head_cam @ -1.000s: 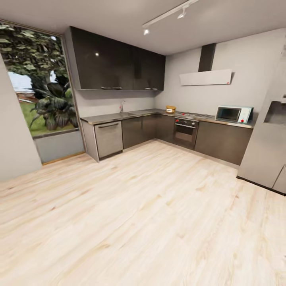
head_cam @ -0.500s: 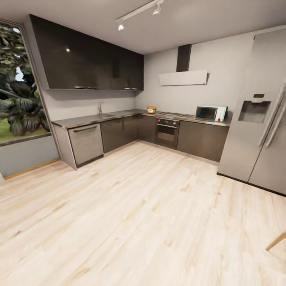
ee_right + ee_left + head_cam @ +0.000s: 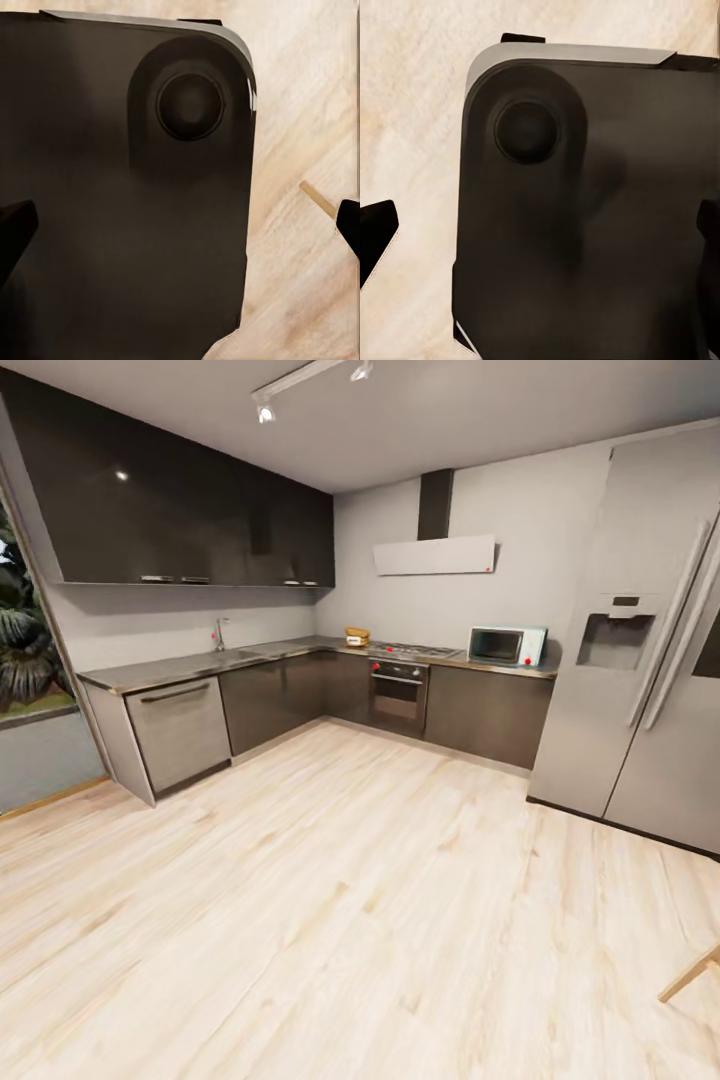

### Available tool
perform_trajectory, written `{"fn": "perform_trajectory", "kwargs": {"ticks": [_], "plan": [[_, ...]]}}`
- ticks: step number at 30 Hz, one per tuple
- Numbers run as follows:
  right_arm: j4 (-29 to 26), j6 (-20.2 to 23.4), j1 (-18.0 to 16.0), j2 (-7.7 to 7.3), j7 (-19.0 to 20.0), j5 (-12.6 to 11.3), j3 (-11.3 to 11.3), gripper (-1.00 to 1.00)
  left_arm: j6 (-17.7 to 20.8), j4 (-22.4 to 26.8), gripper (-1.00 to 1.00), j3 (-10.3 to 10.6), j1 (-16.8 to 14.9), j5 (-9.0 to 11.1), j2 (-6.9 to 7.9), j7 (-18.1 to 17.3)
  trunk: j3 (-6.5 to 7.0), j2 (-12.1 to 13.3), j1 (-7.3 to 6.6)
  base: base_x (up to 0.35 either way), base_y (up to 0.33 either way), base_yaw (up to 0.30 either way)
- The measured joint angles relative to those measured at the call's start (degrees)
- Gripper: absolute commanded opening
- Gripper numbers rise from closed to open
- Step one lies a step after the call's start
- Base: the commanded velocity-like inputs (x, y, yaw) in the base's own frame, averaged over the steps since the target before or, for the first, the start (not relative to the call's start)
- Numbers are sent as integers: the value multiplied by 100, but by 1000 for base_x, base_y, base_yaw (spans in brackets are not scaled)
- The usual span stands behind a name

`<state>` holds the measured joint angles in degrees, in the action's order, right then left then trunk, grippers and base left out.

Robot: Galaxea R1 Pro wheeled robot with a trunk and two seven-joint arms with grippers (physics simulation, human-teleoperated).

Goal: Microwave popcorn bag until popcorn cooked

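Across the wood floor [image 3: 330, 920], the popcorn bag [image 3: 356, 635] sits small, perhaps blurred, at centre frame on the countertop [image 3: 200, 663]; the microwave [image 3: 507, 645] stands right of centre, near the fridge [image 3: 640, 650]. Both wrist views show dark fingertips [image 3: 376, 231] [image 3: 15, 225] spread wide over the robot base [image 3: 585, 225].

popcorn bag [image 3: 356, 636] sitting on countertop [image 3: 200, 663] at 12 o'clock | microwave [image 3: 507, 646] standing at 1 o'clock, beside fridge [image 3: 640, 650] | wood floor [image 3: 330, 900] lying in foreground
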<state>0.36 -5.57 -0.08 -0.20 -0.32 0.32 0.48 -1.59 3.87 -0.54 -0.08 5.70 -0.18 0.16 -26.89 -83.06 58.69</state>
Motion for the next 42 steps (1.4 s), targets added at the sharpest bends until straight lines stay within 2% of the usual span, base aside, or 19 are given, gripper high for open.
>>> {"fn": "perform_trajectory", "kwargs": {"ticks": [20, 27, 29, 30, 33, 42], "plan": [[-5, 7, 0, 3, 4, 22, 27, 100, -6, 0, 100, -14, 0, -7, -7, 0, 0, 0, 0, 323, 0, -2], [-5, -4, 1, -2, 10, 60, 44, 100, -2, 1, 100, -1, 0, -23, -8, -6, 0, 0, 0, 323, 0, -227], [-5, -4, 1, 3, 9, 57, 168, 100, -2, 1, 100, -3, 1, -23, -8, -5, 0, 0, 0, 323, 0, -283], [-5, -12, 1, 21, 6, 55, 341, 100, -1, 1, 100, -5, 0, -22, -8, -2, 0, 0, 0, 323, 0, -289], [-5, -23, 1, 43, 2, 44, 581, 100, -1, 1, 100, -6, 0, -20, -8, 0, 0, 0, 0, 323, 0, -293], [-5, -21, 1, 40, 5, 40, 640, 100, -3, 0, 100, -1, 0, -14, -7, -4, 0, 0, 0, 323, 0, -188]]}}
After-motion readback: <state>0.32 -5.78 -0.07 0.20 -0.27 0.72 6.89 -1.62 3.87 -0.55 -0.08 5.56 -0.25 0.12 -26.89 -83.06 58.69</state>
